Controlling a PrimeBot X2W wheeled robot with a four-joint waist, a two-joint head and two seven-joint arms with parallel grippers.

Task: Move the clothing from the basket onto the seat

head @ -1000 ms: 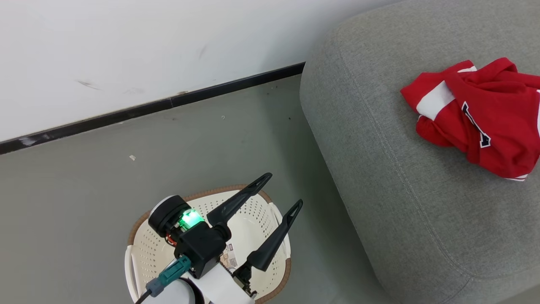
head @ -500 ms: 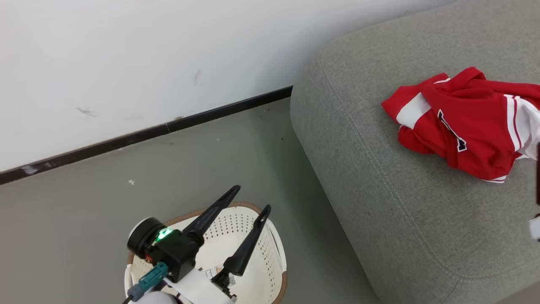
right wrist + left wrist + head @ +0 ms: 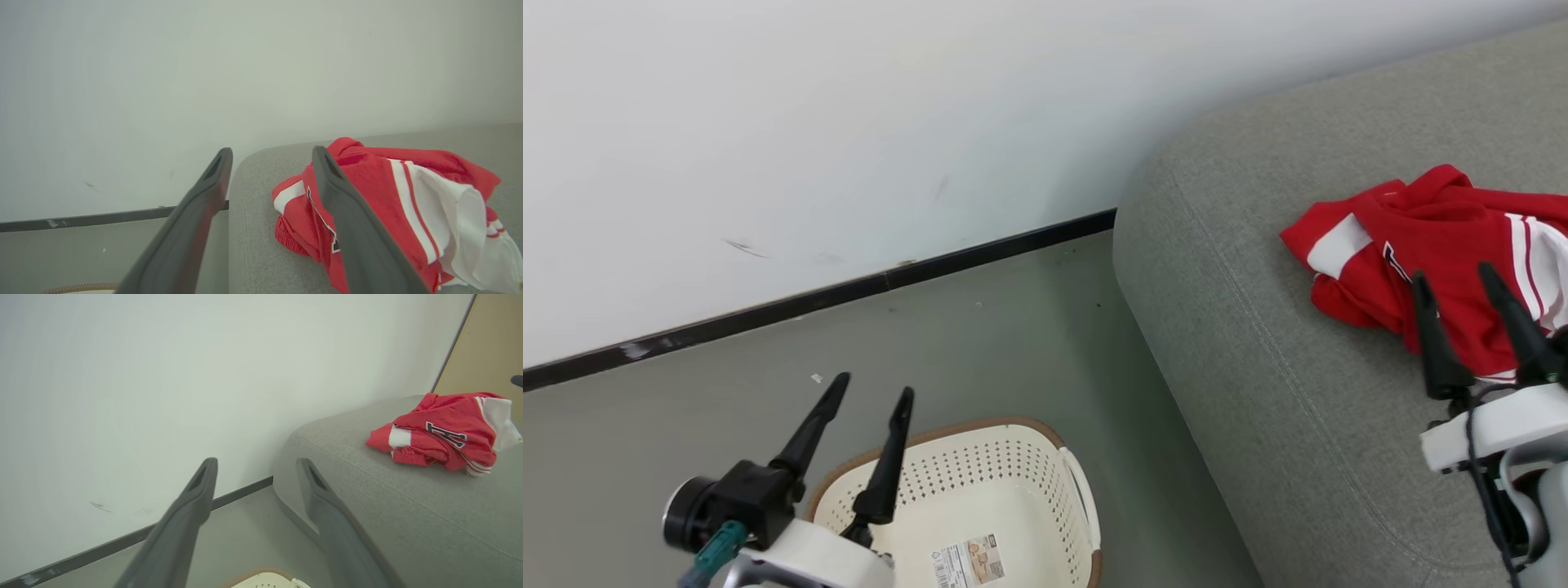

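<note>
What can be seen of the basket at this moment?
The basket is an oval cream-white plastic tub with perforated walls, a brown woven-look rim and a looped side handle facing the seat. It stands upright on the grey floor, beside the seat but apart from it. Its visible bottom carries a paper label and no fabric. Its near part is cut by the picture's edge. The open left hand overlaps its left rim in the head view; contact cannot be told.
</note>
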